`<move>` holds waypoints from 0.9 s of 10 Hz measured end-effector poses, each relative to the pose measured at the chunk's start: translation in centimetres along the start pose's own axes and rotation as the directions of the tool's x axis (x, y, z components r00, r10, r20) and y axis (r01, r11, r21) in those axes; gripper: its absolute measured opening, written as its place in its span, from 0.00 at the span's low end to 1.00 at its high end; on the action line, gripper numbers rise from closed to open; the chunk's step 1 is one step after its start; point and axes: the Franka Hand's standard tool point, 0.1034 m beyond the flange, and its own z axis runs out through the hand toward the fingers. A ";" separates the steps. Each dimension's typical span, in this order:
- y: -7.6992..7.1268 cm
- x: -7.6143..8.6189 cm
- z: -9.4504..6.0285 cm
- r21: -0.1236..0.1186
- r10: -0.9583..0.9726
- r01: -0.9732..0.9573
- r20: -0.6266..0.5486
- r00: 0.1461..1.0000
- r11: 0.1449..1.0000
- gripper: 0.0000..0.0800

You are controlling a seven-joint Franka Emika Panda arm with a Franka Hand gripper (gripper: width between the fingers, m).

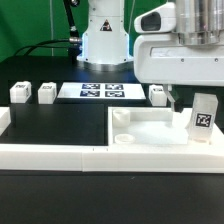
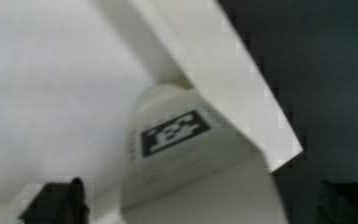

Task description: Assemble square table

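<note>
The black bench (image 1: 60, 125) carries the long white border wall (image 1: 50, 155) along its near edge. The square tray-like top (image 1: 150, 132) lies flat against that wall toward the exterior view's right, and the marker board (image 1: 100, 91) lies further back. Above the top hangs the hand (image 2: 197, 203), its fingers (image 2: 51, 203) spread wide and holding nothing, with one tagged leg block (image 1: 203, 118) standing upright on the top near its right edge. Smaller still, a second leg block (image 1: 20, 93) and a third leg block (image 1: 47, 94) sit on the bench at the exterior view's left, and a fourth leg block (image 1: 157, 94) sits just behind the top.
</note>
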 end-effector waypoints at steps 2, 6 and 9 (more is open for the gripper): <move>0.0 0.0 0.2 0.001 -0.069 0.069 -0.002 0.998 0.998 0.81; 0.2 0.1 0.2 -0.001 0.077 -0.077 -0.002 0.997 0.997 0.37; 0.5 0.0 0.2 0.005 0.411 -0.411 0.003 0.912 0.912 0.37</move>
